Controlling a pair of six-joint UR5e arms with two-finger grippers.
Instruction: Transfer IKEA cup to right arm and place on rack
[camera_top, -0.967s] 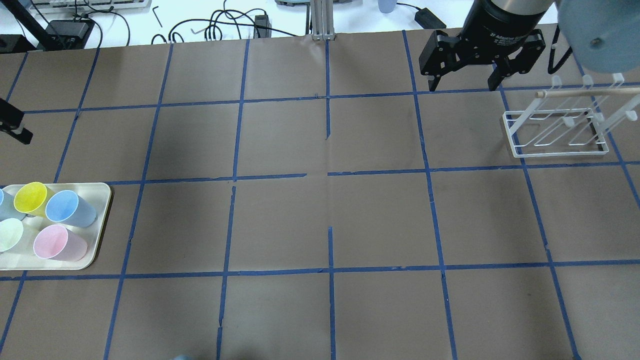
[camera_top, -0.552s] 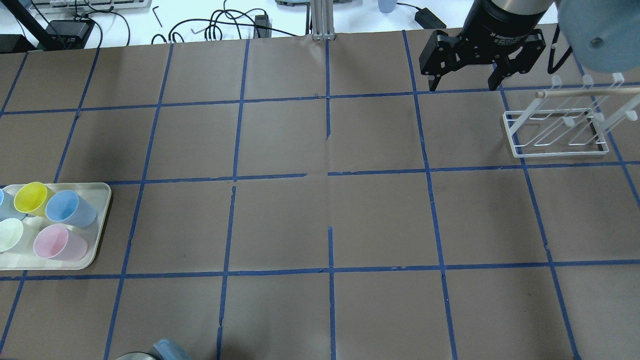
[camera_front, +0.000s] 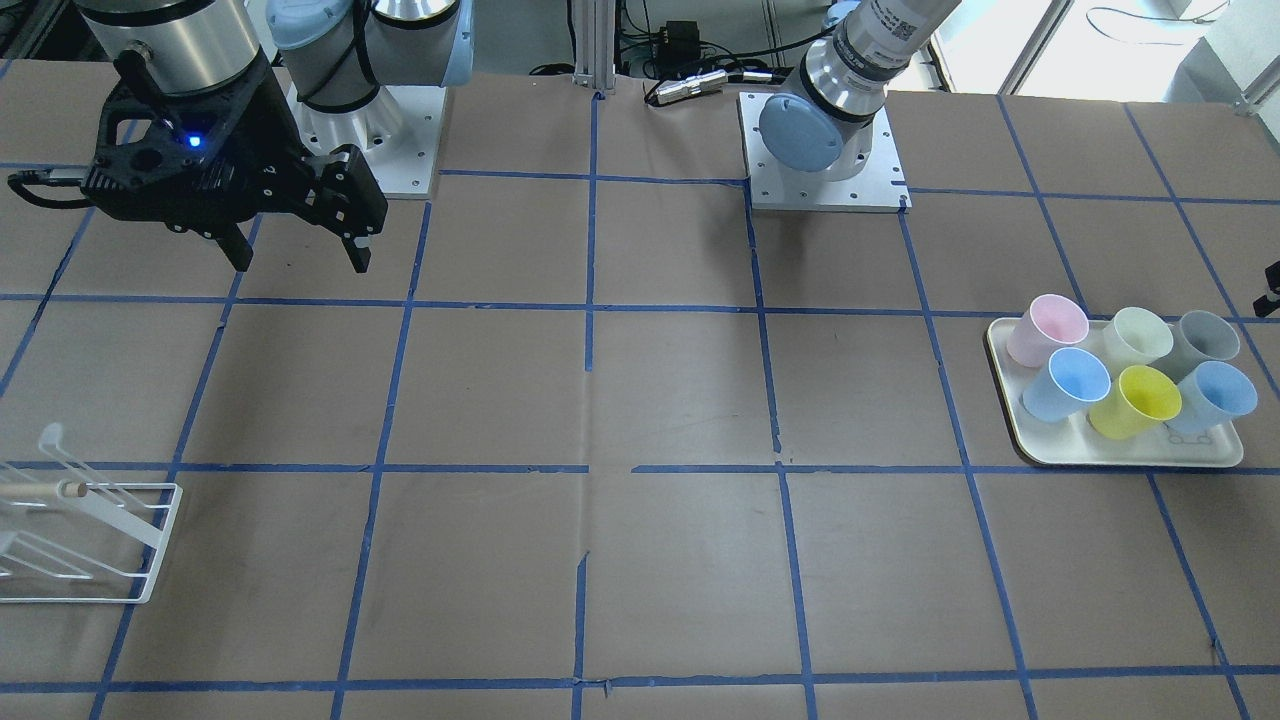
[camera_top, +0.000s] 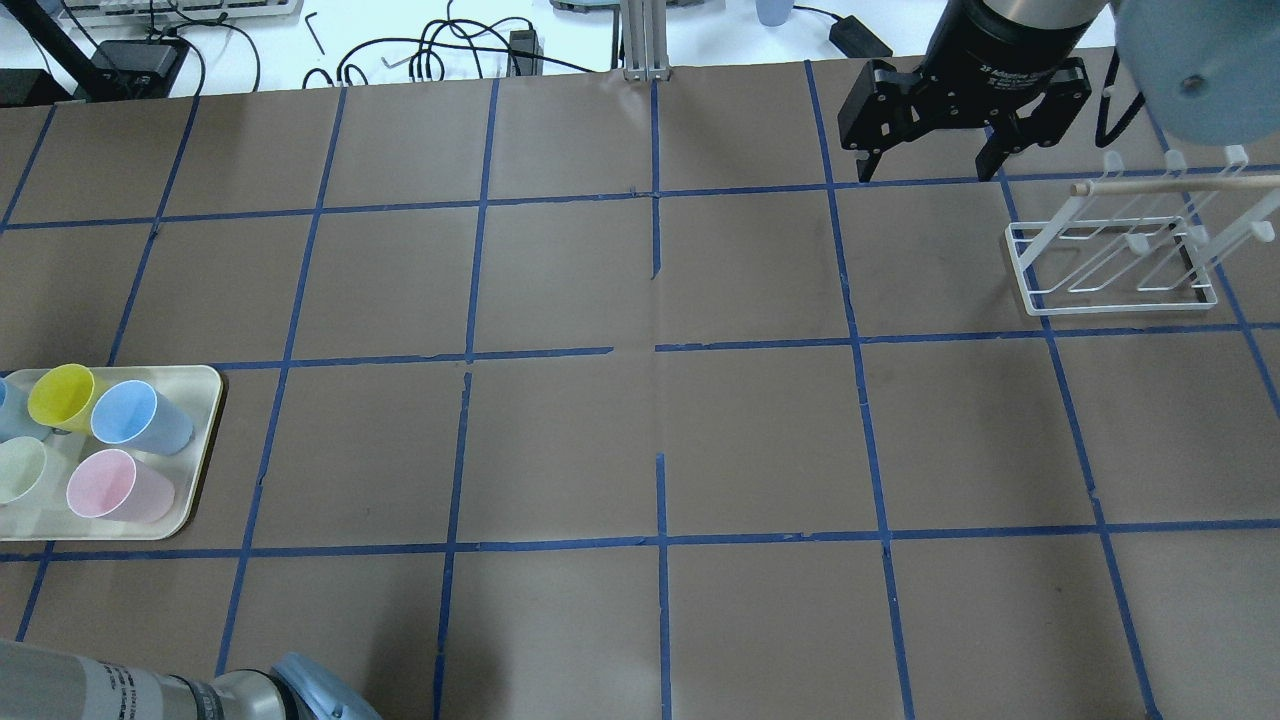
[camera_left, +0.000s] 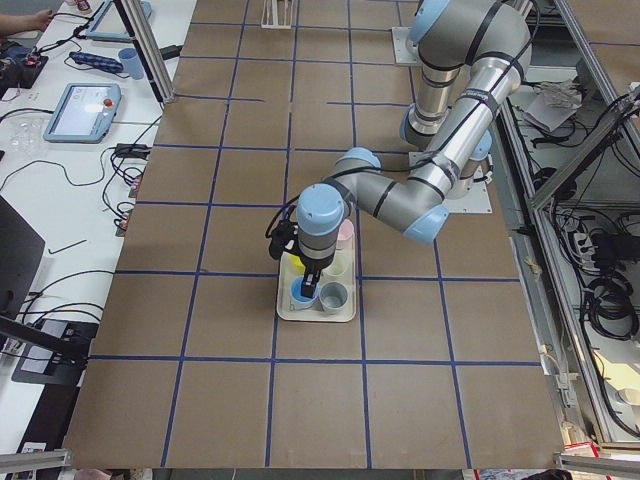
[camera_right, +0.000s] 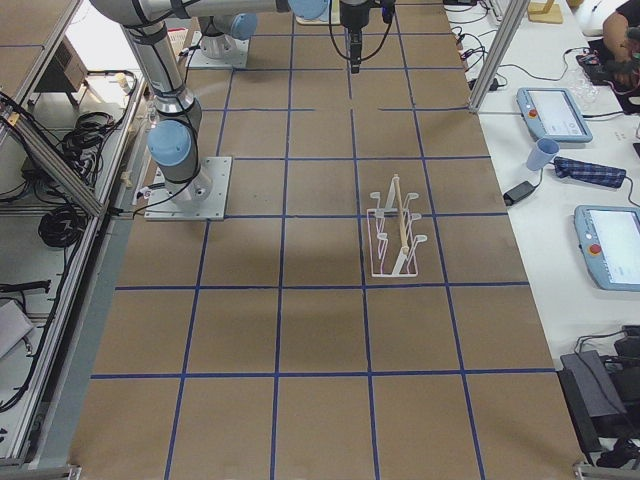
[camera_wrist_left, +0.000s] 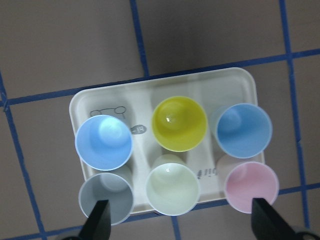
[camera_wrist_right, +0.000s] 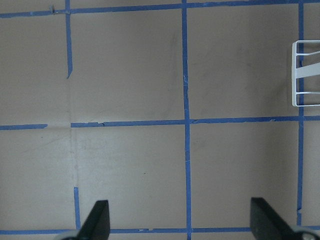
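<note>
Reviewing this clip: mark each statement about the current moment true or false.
1. The grey IKEA cup stands upright on the cream tray. True.
2. The rack holds a cup. False: its prongs are bare.
3. The right gripper is shut on a cup. False: it is open and holds nothing.
4. The left gripper is open above the cream tray. True.
</note>
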